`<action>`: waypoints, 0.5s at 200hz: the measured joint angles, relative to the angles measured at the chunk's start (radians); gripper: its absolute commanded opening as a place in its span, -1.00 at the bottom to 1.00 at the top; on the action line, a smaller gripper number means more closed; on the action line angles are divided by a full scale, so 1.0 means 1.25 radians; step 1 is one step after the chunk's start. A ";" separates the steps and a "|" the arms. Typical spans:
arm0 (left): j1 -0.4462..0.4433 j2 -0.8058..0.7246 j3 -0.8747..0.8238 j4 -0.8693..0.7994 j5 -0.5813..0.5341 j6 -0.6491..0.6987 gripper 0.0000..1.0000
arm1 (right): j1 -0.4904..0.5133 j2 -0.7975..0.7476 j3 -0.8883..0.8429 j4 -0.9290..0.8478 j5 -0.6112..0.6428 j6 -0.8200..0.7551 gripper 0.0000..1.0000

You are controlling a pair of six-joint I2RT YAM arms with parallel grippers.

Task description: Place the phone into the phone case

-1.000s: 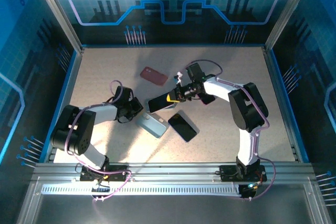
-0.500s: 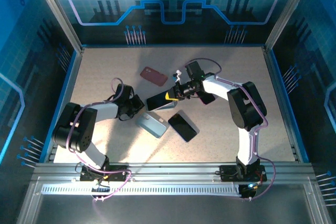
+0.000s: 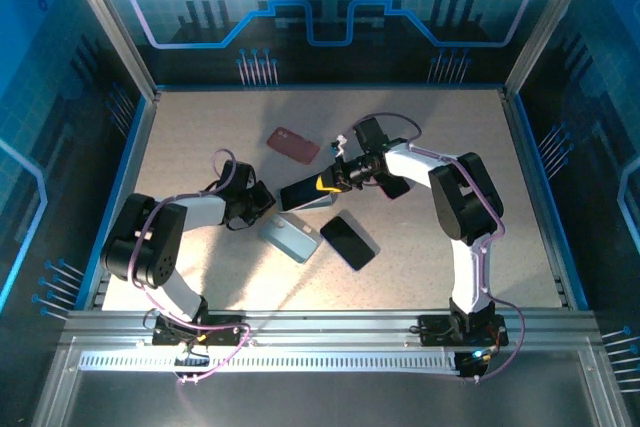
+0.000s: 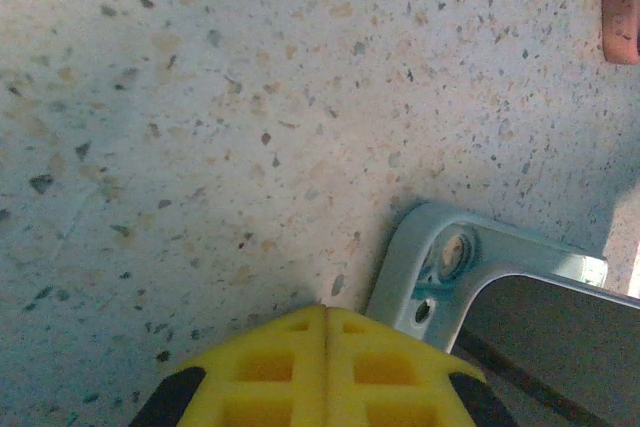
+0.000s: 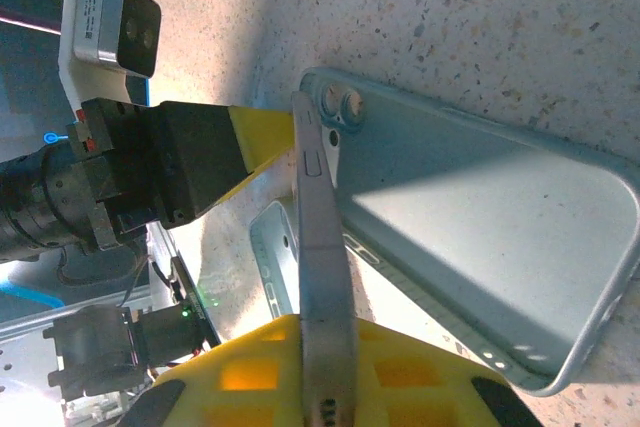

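Note:
My right gripper (image 5: 325, 387) is shut on the long edge of the phone (image 5: 318, 217), which I see edge-on, its side buttons facing me. From above, the phone (image 3: 300, 194) is dark-screened and tilted, and the right gripper (image 3: 325, 185) is at its right end. Its lower edge rests along one side of a light-blue phone case (image 5: 480, 237) lying open side up on the table. My left gripper (image 4: 325, 315) is shut with nothing in it, right beside the case's camera-cutout corner (image 4: 412, 282). From above, the left gripper (image 3: 266, 201) is just left of the phone.
A second light-blue case (image 3: 290, 238) lies just in front, and a black phone (image 3: 347, 242) lies flat to its right. A red case (image 3: 293, 144) sits farther back, its edge showing as the red case (image 4: 620, 2). Metal posts and blue walls ring the speckled table (image 3: 430, 137).
The right arm's elbow has shifted slightly left while it keeps its grip on the phone. The left gripper has barely moved beside the case.

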 measured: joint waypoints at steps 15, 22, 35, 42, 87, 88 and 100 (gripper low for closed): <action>0.000 0.004 0.002 0.004 0.003 0.000 -1.00 | 0.000 0.002 0.000 0.000 0.000 0.005 -1.00; 0.000 0.005 0.002 0.004 0.005 0.000 -1.00 | -0.001 0.005 0.000 0.000 0.000 0.009 -1.00; 0.000 0.006 0.002 0.006 0.008 0.000 -1.00 | -0.002 0.010 0.004 -0.003 -0.001 0.015 -1.00; 0.000 0.006 0.002 0.007 0.008 0.000 -1.00 | -0.002 0.012 0.005 -0.004 -0.001 0.017 -1.00; -0.001 0.009 0.002 0.014 0.009 -0.003 -1.00 | -0.010 0.025 0.017 -0.009 0.003 0.032 -1.00; -0.001 0.009 0.002 0.014 0.009 -0.003 -1.00 | -0.010 0.025 0.017 -0.009 0.003 0.033 -1.00; -0.001 0.010 0.002 0.018 0.009 -0.003 -1.00 | -0.013 0.030 0.018 -0.013 0.003 0.032 -1.00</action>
